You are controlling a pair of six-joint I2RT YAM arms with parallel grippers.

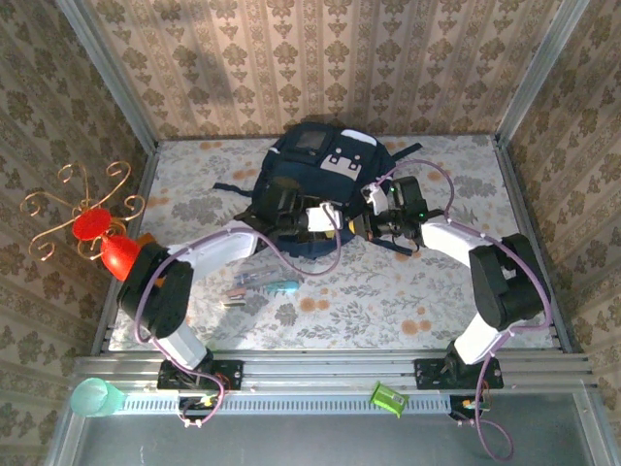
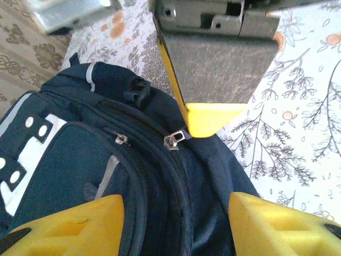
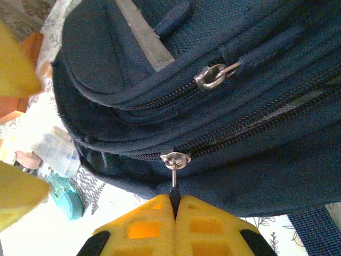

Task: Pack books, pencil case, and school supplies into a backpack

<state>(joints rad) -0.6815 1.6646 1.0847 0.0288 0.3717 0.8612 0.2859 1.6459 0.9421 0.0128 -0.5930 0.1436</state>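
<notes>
The right tool point(image 3: 175, 208) is clamped on the zip pull point(image 3: 173, 181) at the lower edge of the backpack point(image 3: 224, 48). The left tool point(image 2: 176, 229) has its fingers apart over the same zip line, with fabric between them. Beyond the backpack's edge, there are supplies on the surface point(image 2: 298, 122). The supplies point(image 1: 277, 286) lie behind the left tool, toward its arm's base

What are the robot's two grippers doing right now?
Left gripper: open, holding nothing.
Right gripper: closed on the zip pull of the backpack.
</notes>
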